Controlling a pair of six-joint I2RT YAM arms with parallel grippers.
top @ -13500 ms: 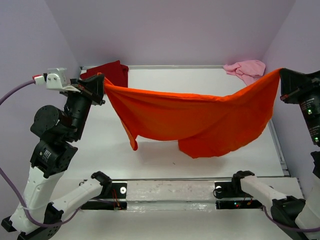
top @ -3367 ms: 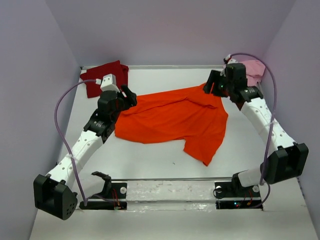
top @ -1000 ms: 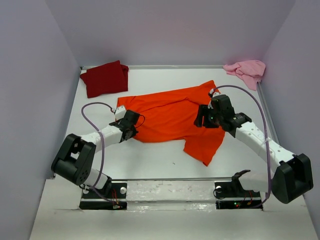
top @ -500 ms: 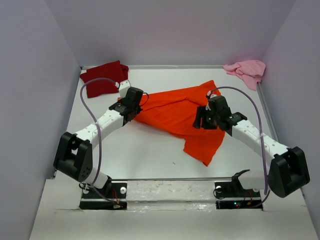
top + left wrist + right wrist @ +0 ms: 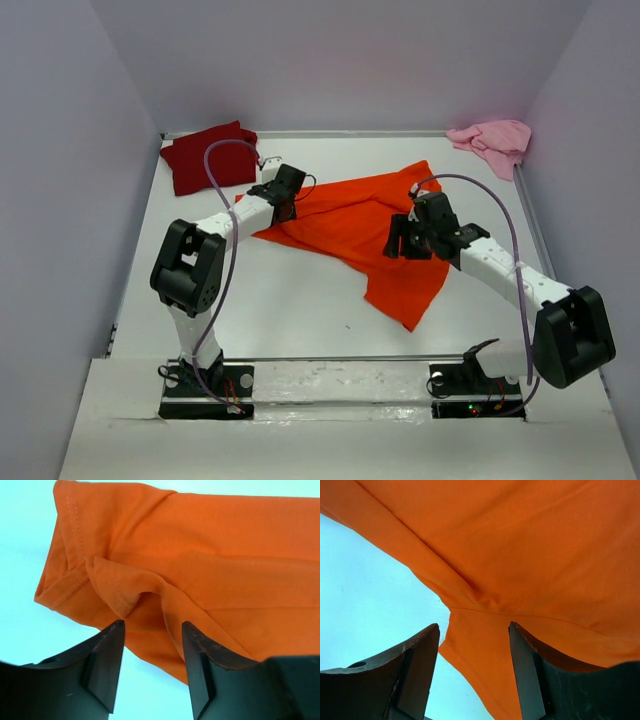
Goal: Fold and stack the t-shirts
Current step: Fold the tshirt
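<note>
Mid-counter (image 5: 300, 320), rumpled and partly doubled over itself: the orange t-shirt (image 5: 350, 215), one corner reaching toward the far right, a narrower flap trailing toward the near edge. At its left end, the left end effector (image 5: 286, 198), low over the cloth, fingers (image 5: 107, 655) parted roughly halfway, a raised hemmed fold lying in the gap between the tips, nothing pinched. At the shirt's right side, the right end effector (image 5: 403, 242), spread wide, poised just above a crease in the fabric, gripping nothing. In the far left corner, lying flat and apart from the orange cloth: the dark red t-shirt (image 5: 205, 160), with the left arm's purple cable (image 5: 222, 150) looping across in front of its right part. In the far right corner, bunched against the wall: the pale pink t-shirt (image 5: 492, 140), well clear of both arms.
</note>
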